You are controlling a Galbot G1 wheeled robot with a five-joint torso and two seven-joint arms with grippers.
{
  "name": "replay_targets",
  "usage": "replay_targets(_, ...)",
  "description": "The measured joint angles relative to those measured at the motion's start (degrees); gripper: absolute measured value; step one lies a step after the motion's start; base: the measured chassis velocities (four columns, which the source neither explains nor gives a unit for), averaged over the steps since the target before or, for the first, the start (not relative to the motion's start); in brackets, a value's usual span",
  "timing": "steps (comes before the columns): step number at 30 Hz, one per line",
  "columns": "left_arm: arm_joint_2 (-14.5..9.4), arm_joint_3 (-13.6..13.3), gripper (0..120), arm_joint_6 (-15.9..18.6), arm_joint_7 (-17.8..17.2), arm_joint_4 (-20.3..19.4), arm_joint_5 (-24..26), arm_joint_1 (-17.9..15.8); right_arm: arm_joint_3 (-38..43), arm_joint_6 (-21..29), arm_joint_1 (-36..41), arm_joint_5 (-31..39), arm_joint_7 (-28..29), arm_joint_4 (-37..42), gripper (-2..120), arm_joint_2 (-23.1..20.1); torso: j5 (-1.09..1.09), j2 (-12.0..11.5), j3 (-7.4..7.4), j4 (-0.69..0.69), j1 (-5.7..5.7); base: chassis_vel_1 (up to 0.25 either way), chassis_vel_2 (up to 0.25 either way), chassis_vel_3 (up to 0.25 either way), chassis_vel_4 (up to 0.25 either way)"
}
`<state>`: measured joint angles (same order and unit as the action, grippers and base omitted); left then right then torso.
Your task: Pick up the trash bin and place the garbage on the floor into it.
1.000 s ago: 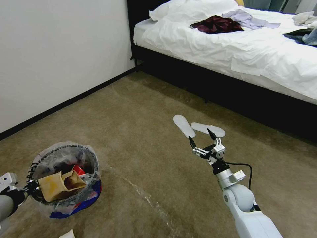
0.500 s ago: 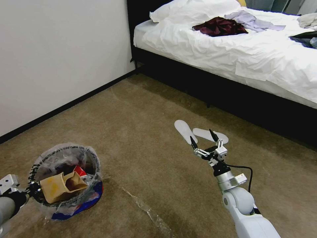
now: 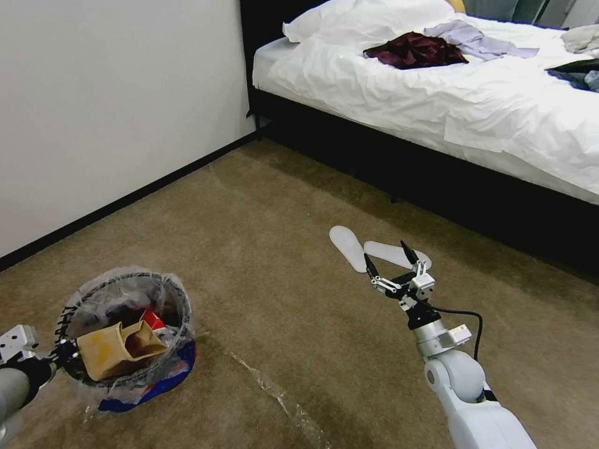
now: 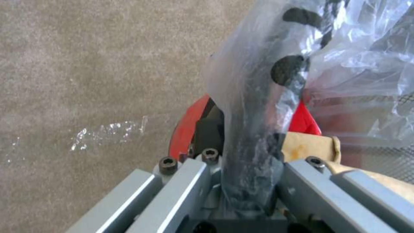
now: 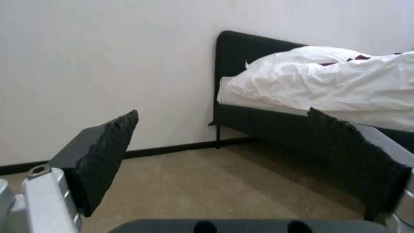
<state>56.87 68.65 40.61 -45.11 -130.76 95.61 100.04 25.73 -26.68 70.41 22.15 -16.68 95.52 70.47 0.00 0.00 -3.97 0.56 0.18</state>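
Note:
The trash bin point(image 3: 163, 293), black wire mesh lined with a crinkly clear bag over a red and blue base, hangs at the lower left above the floor point(image 3: 249, 206). My left gripper point(image 3: 57, 357) is shut on its near rim; the left wrist view shows the bag-wrapped rim point(image 4: 254, 136) clamped between the jaws. Garbage lies inside the bin: a brown cardboard tray point(image 3: 115, 350) and a red wrapper point(image 3: 151, 320). My right gripper point(image 3: 388, 257) is held out over the carpet, open with nothing in it. In the right wrist view its black pads point(image 5: 108, 145) stand wide apart.
Two flat white slipper-like soles point(image 3: 348, 247) lie on the carpet just beyond the right gripper. A black-framed bed point(image 3: 437, 181) with white bedding and clothes runs along the right. A white wall point(image 3: 112, 93) bounds the left. A shiny tape strip point(image 3: 274, 393) crosses the near carpet.
The camera shifted, and the whole scene sits a little lower in the picture than a second ago. The right gripper has drifted slightly right and down, still open. The bin remains in the left gripper.

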Motion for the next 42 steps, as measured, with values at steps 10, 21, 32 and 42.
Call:
replay_targets(10, -0.6, 0.3, 1, -0.4, 0.5, 0.8, 0.2, -0.6, 0.9, 0.1, 0.0, 0.4, 0.2, 0.1, 100, -0.3, 0.00, 0.0, -0.01, 0.00, 0.00, 0.000, 0.000, 0.000, 0.000)
replay_targets(21, -1.1, 0.6, 1, -0.7, 0.3, 1.1, 0.7, -0.7, 1.7, 0.7, 0.3, 0.1, -1.0, -0.4, 100, 1.2, 0.00, 0.0, -0.01, 0.00, 0.00, 0.000, 0.000, 0.000, 0.000)
replay_targets(32, -0.9, 0.6, 1, -0.7, 0.4, 0.7, 0.5, -0.6, 2.3, 0.9, 1.0, -0.8, -2.9, -0.8, 100, 1.7, 0.00, 0.0, -0.01, 0.00, 0.00, 0.000, 0.000, 0.000, 0.000)
replay_targets(42, -0.5, 0.5, 1, -0.7, 0.4, -0.3, 0.2, 0.0, 2.7, 0.8, 1.5, -0.3, -4.6, -0.5, 100, 1.5, 0.00, 0.0, -0.01, 0.00, 0.00, 0.000, 0.000, 0.000, 0.000)
